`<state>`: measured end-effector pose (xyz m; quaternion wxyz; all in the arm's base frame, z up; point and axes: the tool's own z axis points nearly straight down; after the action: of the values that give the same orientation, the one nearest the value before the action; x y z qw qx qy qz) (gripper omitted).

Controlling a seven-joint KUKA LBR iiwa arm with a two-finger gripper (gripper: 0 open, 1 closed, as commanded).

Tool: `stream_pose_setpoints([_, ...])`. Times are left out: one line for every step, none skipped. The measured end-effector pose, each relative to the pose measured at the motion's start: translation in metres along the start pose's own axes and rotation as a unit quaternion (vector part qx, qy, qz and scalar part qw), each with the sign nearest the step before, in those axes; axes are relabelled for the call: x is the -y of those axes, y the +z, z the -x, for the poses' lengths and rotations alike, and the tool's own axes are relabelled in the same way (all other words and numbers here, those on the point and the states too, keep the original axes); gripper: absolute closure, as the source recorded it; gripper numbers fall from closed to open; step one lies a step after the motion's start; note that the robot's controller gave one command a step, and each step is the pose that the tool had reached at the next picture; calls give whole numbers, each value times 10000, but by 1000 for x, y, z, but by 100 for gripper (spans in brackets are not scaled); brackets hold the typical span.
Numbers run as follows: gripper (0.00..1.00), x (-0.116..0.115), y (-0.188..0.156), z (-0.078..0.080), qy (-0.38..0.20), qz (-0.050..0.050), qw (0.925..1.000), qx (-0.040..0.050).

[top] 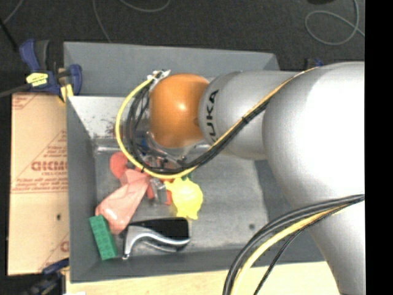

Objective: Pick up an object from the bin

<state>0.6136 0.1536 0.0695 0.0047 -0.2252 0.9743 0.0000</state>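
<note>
We are seeing the claw (159, 188) hanging under the arm's orange cover (175, 109), low in the grey bin (236, 180). It is sitting between a floppy pink thing (126, 203) and a lumpy yellow thing (186, 200), close to both. We are not able to tell how far it is open or whether it is gripping anything. A green toothed block (102, 237) and a black-and-silver tool (158, 233) are lying just beyond.
</note>
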Motion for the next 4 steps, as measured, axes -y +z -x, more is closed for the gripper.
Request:
stream_pose_setpoints([100, -5, -3, -2, -905, -49, 9959, 67])
stream_pose_setpoints([100, -5, -3, -2, -899, -48, 9959, 67])
stream_pose_setpoints([100, -2, -8, 2, -1008, -47, 9949, 64])
stream_pose_setpoints([100, -1, -9, 2, -1029, -52, 9946, 88])
